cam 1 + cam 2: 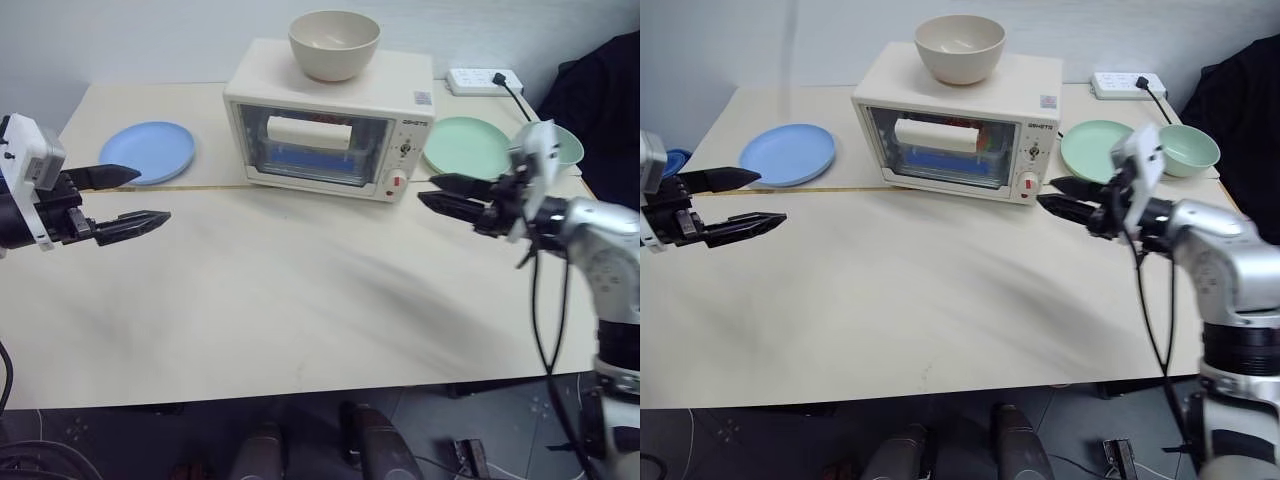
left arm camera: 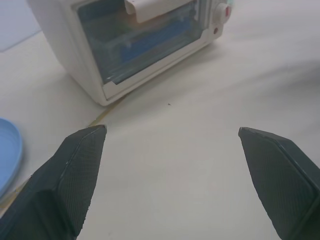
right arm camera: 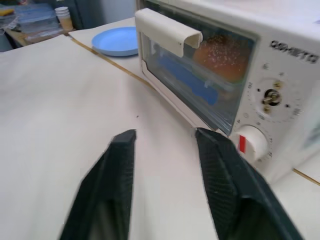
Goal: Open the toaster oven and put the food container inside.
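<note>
The cream toaster oven [image 1: 330, 125] stands at the back middle of the table with its glass door shut and its bar handle [image 1: 310, 132] up. Through the glass I see the food container [image 3: 200, 82] on the rack, with its blue clip and the toy hamburger [image 3: 222, 55]. My right gripper [image 1: 426, 189] hovers open just right of the oven's knob side, pointing toward it, with nothing between its fingers. At the left, well clear of the oven, my left gripper [image 1: 153, 194] is held wide open and empty above the table.
A beige bowl [image 1: 334, 43] rests on top of the oven. A blue plate [image 1: 150, 150] lies back left. A green plate [image 1: 467, 146] and a green bowl [image 1: 560, 145] sit back right, with a power strip [image 1: 485, 80] behind them. The tabletop [image 1: 300, 300] stretches out in front.
</note>
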Action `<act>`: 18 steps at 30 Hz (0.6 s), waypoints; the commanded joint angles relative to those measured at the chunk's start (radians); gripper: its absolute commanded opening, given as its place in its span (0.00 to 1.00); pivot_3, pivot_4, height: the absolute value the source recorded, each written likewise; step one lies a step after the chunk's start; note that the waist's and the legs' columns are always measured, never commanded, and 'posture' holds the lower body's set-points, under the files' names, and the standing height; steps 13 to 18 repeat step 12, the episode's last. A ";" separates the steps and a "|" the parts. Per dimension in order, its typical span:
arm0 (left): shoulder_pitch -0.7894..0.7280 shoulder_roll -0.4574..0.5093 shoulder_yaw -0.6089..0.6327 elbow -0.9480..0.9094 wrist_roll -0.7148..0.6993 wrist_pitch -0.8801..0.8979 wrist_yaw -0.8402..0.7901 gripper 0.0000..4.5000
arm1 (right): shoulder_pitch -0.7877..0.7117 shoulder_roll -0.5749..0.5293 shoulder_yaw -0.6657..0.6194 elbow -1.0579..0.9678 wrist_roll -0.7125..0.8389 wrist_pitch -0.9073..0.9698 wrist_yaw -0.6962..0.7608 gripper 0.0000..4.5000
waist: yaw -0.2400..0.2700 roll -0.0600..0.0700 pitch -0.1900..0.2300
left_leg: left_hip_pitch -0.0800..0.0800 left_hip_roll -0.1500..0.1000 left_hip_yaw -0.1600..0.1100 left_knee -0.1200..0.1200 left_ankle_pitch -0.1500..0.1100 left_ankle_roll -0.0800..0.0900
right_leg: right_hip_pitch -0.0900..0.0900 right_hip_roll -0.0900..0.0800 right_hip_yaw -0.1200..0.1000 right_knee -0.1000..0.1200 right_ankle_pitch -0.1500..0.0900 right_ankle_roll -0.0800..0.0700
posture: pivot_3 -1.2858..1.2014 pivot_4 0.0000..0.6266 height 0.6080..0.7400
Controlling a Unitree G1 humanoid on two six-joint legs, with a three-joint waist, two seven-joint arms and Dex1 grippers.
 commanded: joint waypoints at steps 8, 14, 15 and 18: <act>0.018 0.000 0.062 -0.052 -0.013 -0.029 0.045 1.00 | 0.054 -0.025 -0.003 -0.080 -0.015 -0.019 -0.039 0.99 | 0.003 0.000 0.000 | 0.004 0.000 0.000 0.002 0.002 0.000 | 0.001 0.001 0.001 0.003 0.000 -0.001 | 0.52 0.24 1.00; 0.049 -0.021 0.060 -0.069 -0.002 -0.034 0.073 1.00 | 0.075 -0.004 0.005 -0.080 -0.035 -0.034 -0.075 0.99 | 0.003 0.000 0.000 | 0.002 0.000 0.001 0.002 0.002 0.000 | 0.001 0.000 0.001 0.002 0.000 0.000 | 0.52 0.24 1.00; 0.049 -0.021 0.060 -0.069 -0.002 -0.034 0.073 1.00 | 0.075 -0.004 0.005 -0.080 -0.035 -0.034 -0.075 0.99 | 0.003 0.000 0.000 | 0.002 0.000 0.001 0.002 0.002 0.000 | 0.001 0.000 0.001 0.002 0.000 0.000 | 0.52 0.24 1.00; 0.049 -0.021 0.060 -0.069 -0.002 -0.034 0.073 1.00 | 0.075 -0.004 0.005 -0.080 -0.035 -0.034 -0.075 0.99 | 0.003 0.000 0.000 | 0.002 0.000 0.001 0.002 0.002 0.000 | 0.001 0.000 0.001 0.002 0.000 0.000 | 0.52 0.24 1.00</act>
